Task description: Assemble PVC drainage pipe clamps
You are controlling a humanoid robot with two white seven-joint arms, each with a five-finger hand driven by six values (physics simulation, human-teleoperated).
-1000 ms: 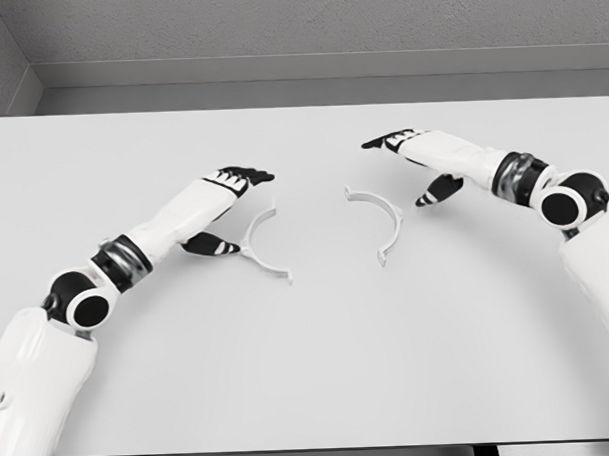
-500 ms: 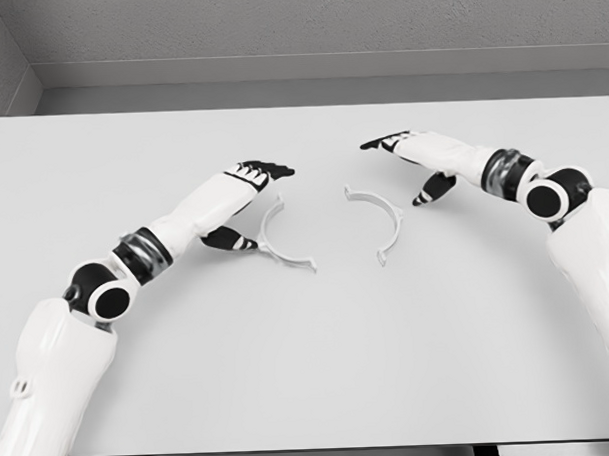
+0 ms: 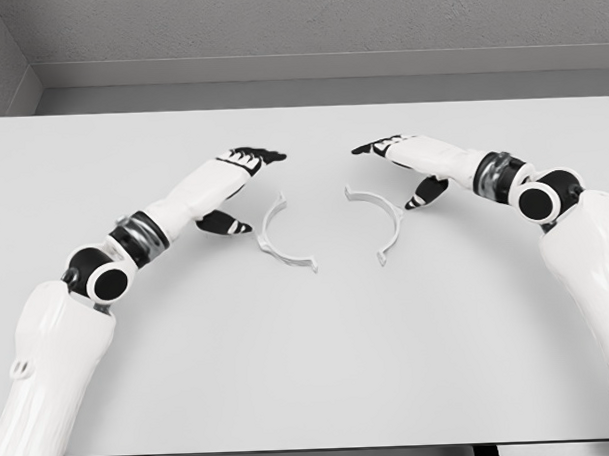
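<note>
a wide matte white table [image 3: 320,388] is filling most of the frame. the white jointed left arm is reaching in from the lower left, its black-tipped left hand [image 3: 238,182] hovering open, fingers spread and thumb dropped, gripping nothing, in the upper left of centre. the right hand [image 3: 410,164] is mirroring it in the upper right, also open and empty. between them, at centre, the left half-ring of thin white plastic clamp [image 3: 282,236] and the right half-ring [image 3: 381,219] are lying apart, open sides facing each other. the likely risk: a flat-fingered push is tending to spin such light arcs, so their end tabs would be missing each other.
</note>
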